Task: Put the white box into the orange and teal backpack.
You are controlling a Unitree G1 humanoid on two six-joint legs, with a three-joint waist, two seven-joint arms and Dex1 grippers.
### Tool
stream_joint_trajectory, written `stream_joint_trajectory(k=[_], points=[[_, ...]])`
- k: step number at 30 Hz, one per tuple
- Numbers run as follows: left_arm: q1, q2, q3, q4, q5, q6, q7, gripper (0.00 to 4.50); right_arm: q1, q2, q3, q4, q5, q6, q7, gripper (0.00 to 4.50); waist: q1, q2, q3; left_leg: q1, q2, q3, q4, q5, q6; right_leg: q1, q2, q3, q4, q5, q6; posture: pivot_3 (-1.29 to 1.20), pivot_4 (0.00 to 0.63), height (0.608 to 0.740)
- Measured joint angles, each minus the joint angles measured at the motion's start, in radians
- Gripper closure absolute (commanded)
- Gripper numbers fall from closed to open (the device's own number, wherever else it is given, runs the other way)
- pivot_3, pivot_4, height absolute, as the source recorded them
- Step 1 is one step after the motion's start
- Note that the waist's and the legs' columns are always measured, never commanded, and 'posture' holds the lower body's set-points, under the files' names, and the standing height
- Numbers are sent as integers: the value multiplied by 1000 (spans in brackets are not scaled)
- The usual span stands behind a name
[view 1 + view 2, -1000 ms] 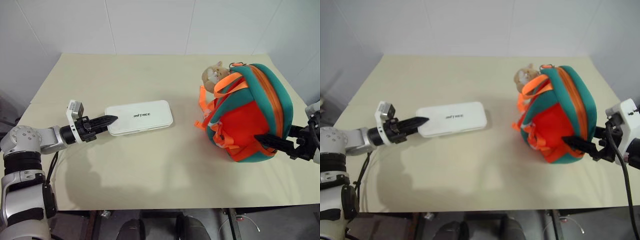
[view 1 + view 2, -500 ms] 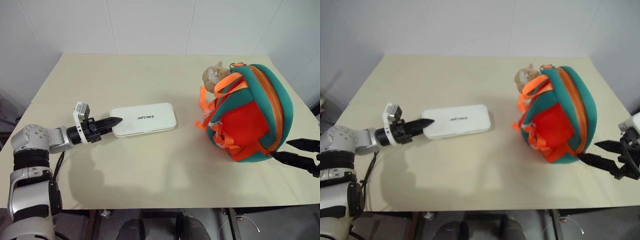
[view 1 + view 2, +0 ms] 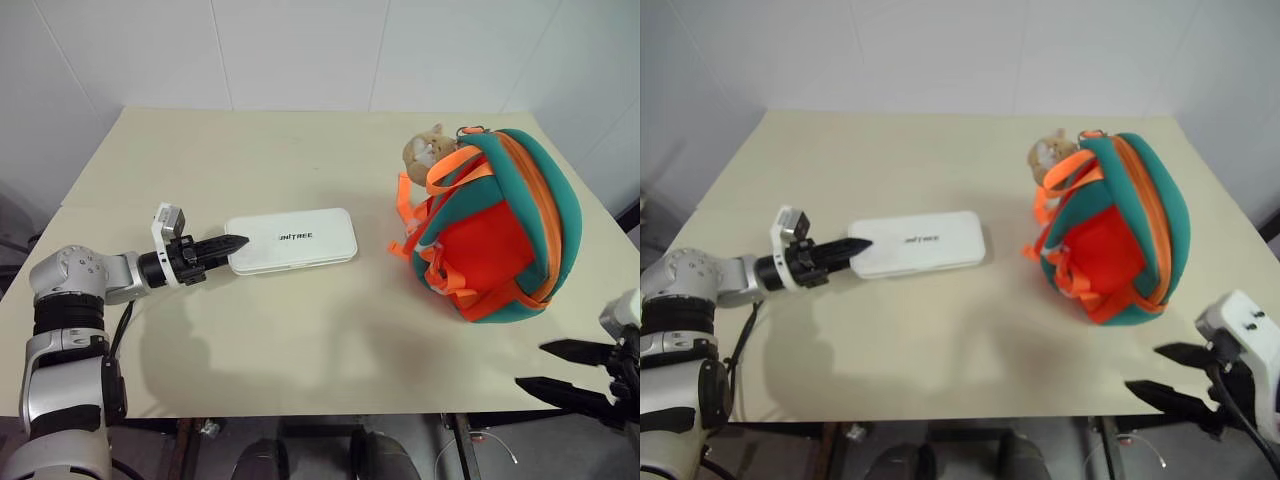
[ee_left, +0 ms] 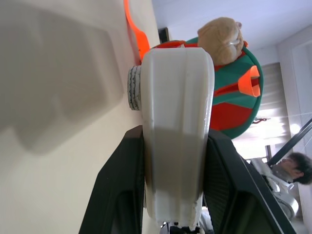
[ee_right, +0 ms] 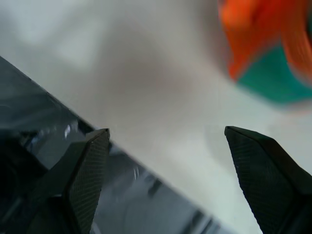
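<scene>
The white box (image 3: 295,240) is held just above the beige table (image 3: 300,340), left of centre, with dark lettering on its lid. My left gripper (image 3: 228,244) is shut on its left end; in the left wrist view the white box (image 4: 178,122) sits clamped between my two black fingers (image 4: 119,190). The orange and teal backpack (image 3: 510,235) stands at the right, its beige plush toy (image 3: 425,148) at its far side. My right gripper (image 3: 545,366) hangs open at the table's front right edge, short of the backpack (image 5: 273,53) and apart from it.
A wide stretch of bare table lies between the box and the backpack. White walls close in the far side. The table's front edge (image 3: 300,415) runs just under my right gripper. A person (image 4: 292,165) shows in the background past the backpack.
My right gripper has drawn back from the backpack's lower front to the table's front right edge, still open. The left gripper keeps its hold on the box's end.
</scene>
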Motion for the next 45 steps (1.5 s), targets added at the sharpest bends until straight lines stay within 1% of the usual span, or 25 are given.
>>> stream_joint_trajectory(k=[4,7,10,12,15,18,23,32,39,43,45], points=[[-2,-2,-1,16,14,-3,-5,3237,-194,63,114,7,115,-4,-180,10,1,0,0,0,1,0,-1,1,-1,-1,0,0,0,0,-1,0,150,740],[-3,-6,-1,15,16,0,-8,3237,-305,104,222,27,131,-33,-311,10,0,0,0,-1,1,1,-1,2,-3,-1,0,0,0,0,-1,0,150,740],[-3,-5,0,13,16,3,-10,3237,-354,141,309,40,117,-70,-398,10,1,0,0,-2,0,1,-1,1,-3,-2,0,0,1,0,-1,0,150,740],[-3,-5,1,13,16,6,-10,3237,-373,152,347,53,104,-88,-432,10,2,0,0,-2,-1,2,-1,1,-3,-2,0,0,2,0,-1,0,150,740],[-2,-3,5,11,16,12,-9,3237,-424,213,457,80,42,-151,-497,10,0,-1,0,-3,-1,3,1,1,-2,-2,0,0,2,0,0,0,150,740],[0,-2,12,5,16,16,-7,3237,-455,262,539,115,-20,-198,-545,10,-1,-1,0,-3,-1,3,1,1,-2,-2,0,-1,3,1,0,0,150,740],[2,0,25,-19,15,32,4,3237,-527,400,676,196,-164,-316,-635,10,-3,-1,0,-3,0,3,1,1,-3,-3,1,0,5,1,0,0,150,740],[14,1,61,-47,15,56,27,3237,-593,523,764,305,-329,-441,-708,10,-4,-1,0,-3,0,3,1,2,-3,-3,1,0,6,1,0,0,150,740],[21,1,88,-68,15,70,43,3237,-634,595,768,374,-439,-521,-776,10,-5,-1,0,-3,0,4,1,2,-4,-3,1,0,6,1,0,0,150,740],[26,1,98,-82,14,81,51,3237,-649,639,765,377,-516,-547,-855,10,-7,0,0,-3,0,3,1,2,-4,-3,1,0,6,1,0,0,150,740],[28,0,98,-85,14,86,53,3237,-654,658,765,377,-527,-551,-869,10,-7,0,0,-3,0,4,1,2,-4,-3,1,0,6,1,0,0,150,740]])
